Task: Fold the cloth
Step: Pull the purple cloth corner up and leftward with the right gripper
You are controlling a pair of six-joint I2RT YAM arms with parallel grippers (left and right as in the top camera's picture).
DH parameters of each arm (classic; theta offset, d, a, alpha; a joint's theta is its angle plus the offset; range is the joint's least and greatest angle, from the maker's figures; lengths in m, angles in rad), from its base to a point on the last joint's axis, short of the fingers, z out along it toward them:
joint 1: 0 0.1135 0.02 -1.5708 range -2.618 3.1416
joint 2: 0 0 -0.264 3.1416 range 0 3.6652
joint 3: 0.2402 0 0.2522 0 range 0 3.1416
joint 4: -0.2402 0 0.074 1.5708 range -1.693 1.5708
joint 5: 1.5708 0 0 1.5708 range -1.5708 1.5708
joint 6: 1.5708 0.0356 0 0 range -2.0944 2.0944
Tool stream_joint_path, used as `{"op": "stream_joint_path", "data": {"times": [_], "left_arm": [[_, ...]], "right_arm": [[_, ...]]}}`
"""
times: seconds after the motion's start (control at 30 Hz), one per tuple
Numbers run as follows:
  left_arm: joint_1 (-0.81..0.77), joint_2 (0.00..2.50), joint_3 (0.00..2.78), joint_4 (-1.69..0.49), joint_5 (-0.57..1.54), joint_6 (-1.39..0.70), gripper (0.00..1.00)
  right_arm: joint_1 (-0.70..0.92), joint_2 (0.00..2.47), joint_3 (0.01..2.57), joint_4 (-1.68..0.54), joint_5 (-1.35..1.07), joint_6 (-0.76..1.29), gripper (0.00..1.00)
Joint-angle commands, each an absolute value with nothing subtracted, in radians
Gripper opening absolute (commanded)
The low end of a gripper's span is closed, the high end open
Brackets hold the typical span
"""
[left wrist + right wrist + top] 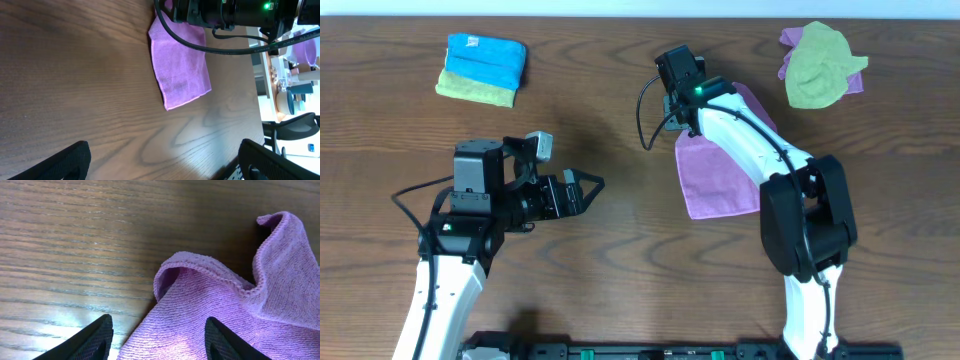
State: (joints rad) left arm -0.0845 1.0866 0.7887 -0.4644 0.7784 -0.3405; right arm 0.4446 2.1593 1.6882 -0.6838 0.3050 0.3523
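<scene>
A purple cloth [712,172] lies folded on the table right of centre, partly under my right arm; it shows flat in the left wrist view [180,70]. My right gripper [680,110] hovers open at the cloth's far left edge; in the right wrist view the fingers [159,340] straddle a raised folded edge of the cloth [220,305], one finger over bare wood, one over cloth. My left gripper [588,190] is open and empty over bare table left of the cloth, its fingers [162,162] wide apart.
A stack of folded blue and yellow-green cloths [482,68] lies at the far left. A crumpled green cloth on a purple one [822,62] lies at the far right. A black cable [645,115] loops off the right arm.
</scene>
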Motion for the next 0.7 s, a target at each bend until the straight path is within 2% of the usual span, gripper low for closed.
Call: {"op": "stream_joint_path", "data": {"times": [0.0,0.43,0.53,0.63,0.67], "left_arm": [[-0.088,1.084,0.807,-0.467,0.775,-0.336,0.95],[-0.088,1.084,0.807,-0.468,0.775,-0.324,0.96],[-0.088,1.084,0.807,-0.468,0.775,-0.324,0.96],[-0.088,1.084,0.807,-0.468,0.775,-0.321,0.95],[-0.088,1.084,0.807,-0.467,0.775,-0.313,0.95]], "right_arm": [[0.439,2.168,1.700,-0.685,0.329,0.364,0.59],[0.438,2.279,1.700,-0.662,0.329,0.370,0.56],[0.438,2.291,1.700,-0.661,0.323,0.371,0.39],[0.440,2.291,1.700,-0.635,0.274,0.369,0.06],[0.446,2.290,1.703,-0.611,0.226,0.369,0.01]]}}
